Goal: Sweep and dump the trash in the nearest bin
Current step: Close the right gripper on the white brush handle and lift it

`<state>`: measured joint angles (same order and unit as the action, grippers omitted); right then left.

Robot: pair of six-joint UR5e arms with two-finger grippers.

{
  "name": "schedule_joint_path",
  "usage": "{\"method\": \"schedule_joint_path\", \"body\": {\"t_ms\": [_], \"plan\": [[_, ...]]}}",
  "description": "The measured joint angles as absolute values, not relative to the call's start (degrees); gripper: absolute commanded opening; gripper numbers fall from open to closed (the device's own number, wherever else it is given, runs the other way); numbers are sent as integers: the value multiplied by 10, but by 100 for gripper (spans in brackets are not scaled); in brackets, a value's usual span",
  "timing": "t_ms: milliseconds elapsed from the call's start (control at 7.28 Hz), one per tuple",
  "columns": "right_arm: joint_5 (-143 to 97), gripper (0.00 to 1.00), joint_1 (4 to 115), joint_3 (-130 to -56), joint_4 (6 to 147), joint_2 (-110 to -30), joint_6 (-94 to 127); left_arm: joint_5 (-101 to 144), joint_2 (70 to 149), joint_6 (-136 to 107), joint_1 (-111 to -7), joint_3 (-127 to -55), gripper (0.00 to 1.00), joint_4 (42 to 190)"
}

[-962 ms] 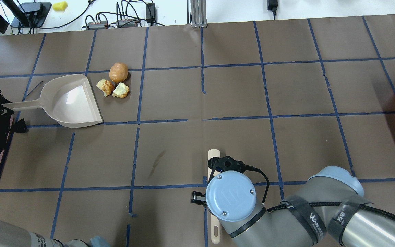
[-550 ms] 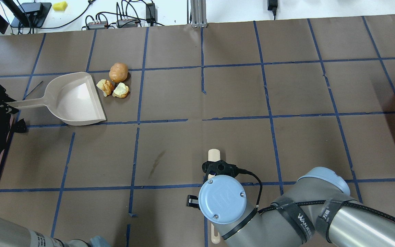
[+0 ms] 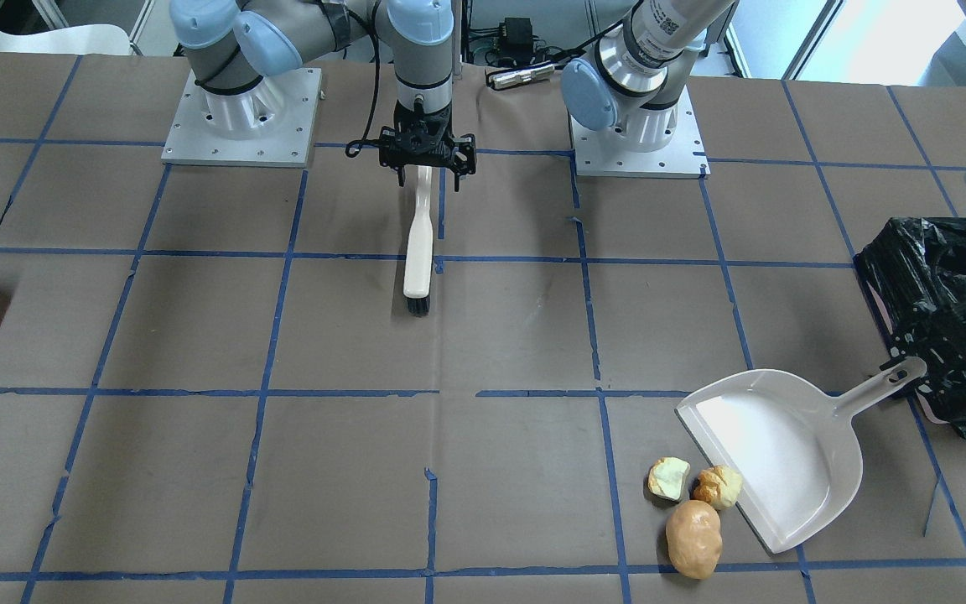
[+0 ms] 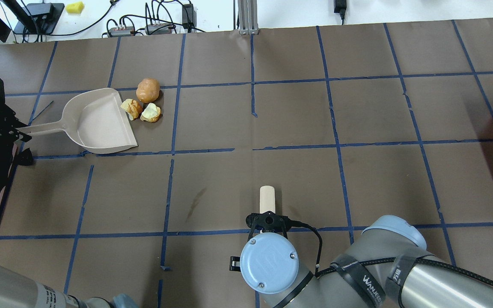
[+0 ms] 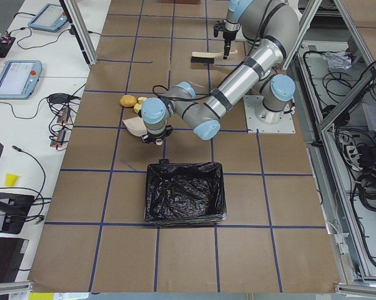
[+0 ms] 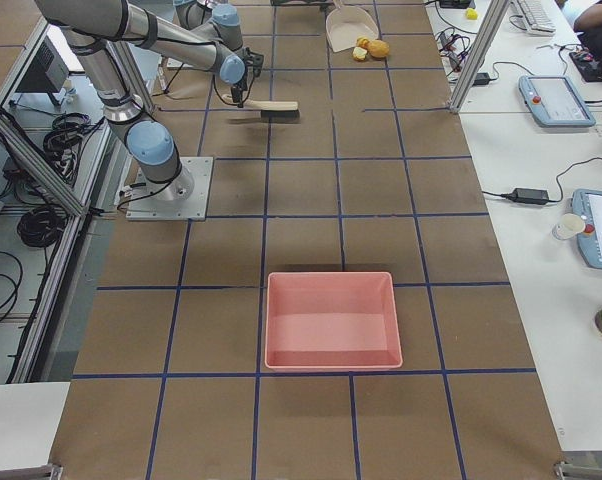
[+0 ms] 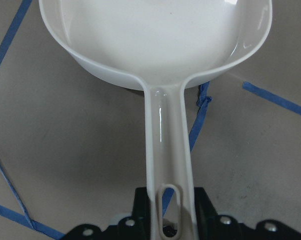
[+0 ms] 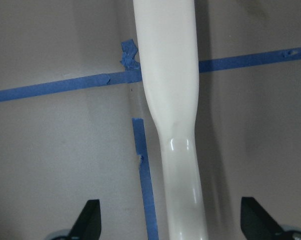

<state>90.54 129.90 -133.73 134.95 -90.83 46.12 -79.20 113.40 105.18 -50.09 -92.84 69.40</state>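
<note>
Your left gripper [image 7: 165, 226] is clamped on the tip of the dustpan [image 4: 101, 124] handle, and the pan's open lip faces the trash [image 4: 143, 102] on the table [image 4: 293, 128]. Of the three lumps, the golden-brown chunk [image 3: 718, 486] sits right at the lip, the pale yellow chunk [image 3: 668, 478] is just beside it, and the tan-orange potato-shaped piece [image 3: 693, 538] touches both on the side away from the robot. None of them is in the pan. The black-bagged bin [image 5: 152, 200] stands at the robot's left end of the table, near the handle end. Your right gripper [image 8: 170, 220] is spread wide, straddling the brush [image 3: 418, 252] handle without touching it; the brush lies flat, bristles pointing away from the robot. The pink container [image 6: 331, 276] sits well apart, at the opposite end.
</note>
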Motion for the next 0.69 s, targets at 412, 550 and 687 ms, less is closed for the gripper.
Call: {"method": "schedule_joint_path", "body": {"t_ms": [412, 550, 687], "plan": [[906, 93, 1300, -1350, 1365, -908, 451, -795, 1140, 1035, -500, -930, 7, 694], [907, 93, 1300, -1351, 1377, -909, 450, -796, 1141, 1031, -500, -931, 7, 694], [908, 93, 1300, -1351, 1386, -909, 449, -798, 1141, 1028, -500, -931, 7, 695]]}}
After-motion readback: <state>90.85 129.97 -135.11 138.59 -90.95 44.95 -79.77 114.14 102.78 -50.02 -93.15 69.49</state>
